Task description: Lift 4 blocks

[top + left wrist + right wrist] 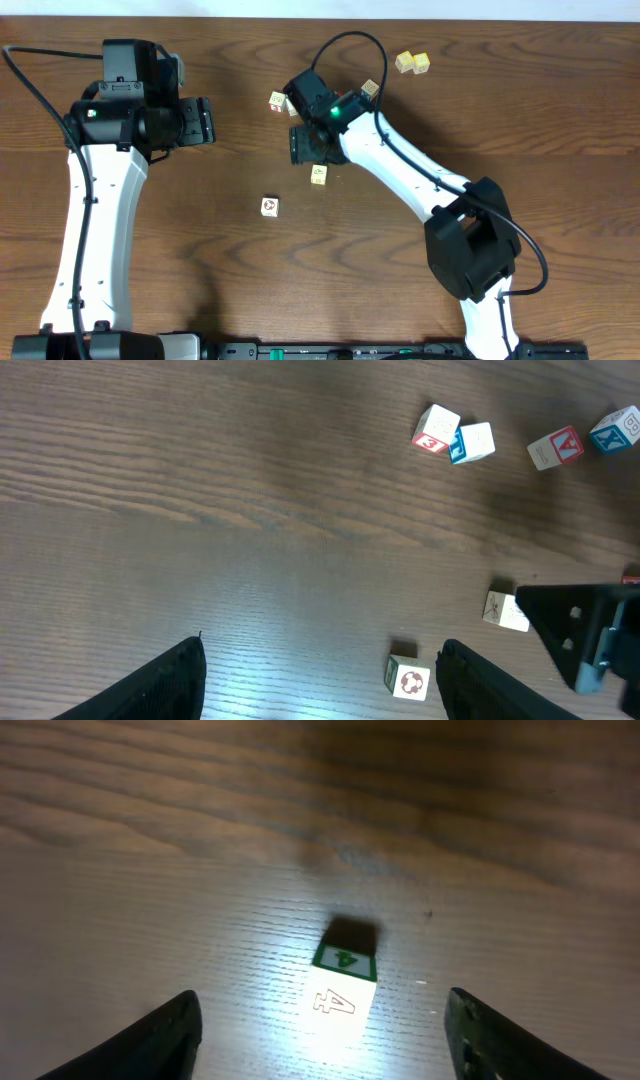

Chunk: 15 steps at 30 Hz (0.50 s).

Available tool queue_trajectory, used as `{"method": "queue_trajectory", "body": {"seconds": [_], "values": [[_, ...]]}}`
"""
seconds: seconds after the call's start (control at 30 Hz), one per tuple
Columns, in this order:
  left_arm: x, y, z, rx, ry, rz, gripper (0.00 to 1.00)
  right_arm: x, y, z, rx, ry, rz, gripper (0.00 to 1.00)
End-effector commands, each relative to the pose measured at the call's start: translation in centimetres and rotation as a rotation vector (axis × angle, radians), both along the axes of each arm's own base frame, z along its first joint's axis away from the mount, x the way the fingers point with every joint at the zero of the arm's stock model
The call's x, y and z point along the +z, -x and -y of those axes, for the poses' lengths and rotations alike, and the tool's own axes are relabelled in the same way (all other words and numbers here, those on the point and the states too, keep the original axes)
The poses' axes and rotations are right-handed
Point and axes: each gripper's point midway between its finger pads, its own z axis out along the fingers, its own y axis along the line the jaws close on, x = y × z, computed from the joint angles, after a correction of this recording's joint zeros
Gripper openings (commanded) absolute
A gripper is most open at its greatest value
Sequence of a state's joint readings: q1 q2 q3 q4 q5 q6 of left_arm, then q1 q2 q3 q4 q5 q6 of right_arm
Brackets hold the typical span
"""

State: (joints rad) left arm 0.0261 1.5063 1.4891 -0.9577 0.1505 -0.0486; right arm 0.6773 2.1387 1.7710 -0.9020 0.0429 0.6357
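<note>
A cream block with a "4" on its faces (343, 985) lies on the table between the wide-apart fingers of my right gripper (322, 1015), touching neither finger. From overhead that block (318, 175) sits just below the right gripper (305, 148). A cream block with a reddish-brown ring (270, 206) lies alone further toward the front. In the left wrist view the ring block (408, 678) sits close to the right finger of my open, empty left gripper (322, 670). Another cream block (370, 88) peeks out beside the right arm.
Two yellow cubes (413, 63) sit at the back right. A cream cube with a red face (278, 101) lies left of the right wrist. The left wrist view shows red-faced (436, 430) and blue-faced (472, 442) cubes farther off. The left gripper (205, 122) hovers at the left.
</note>
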Motion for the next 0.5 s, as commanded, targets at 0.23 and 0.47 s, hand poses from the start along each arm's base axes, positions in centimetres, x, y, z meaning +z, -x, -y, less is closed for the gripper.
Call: {"method": "queue_trajectory", "body": {"seconds": [0.23,0.47], "values": [[0.5,-0.2,-0.3,0.006,-0.010,0.014,0.74,-4.8,2.1,0.2,-0.094,0.021,-0.026,0.67],[0.5,-0.2,-0.3,0.006,-0.010,0.014,0.74,-5.9,1.8,1.0,-0.107,0.051,0.012,0.64]]}}
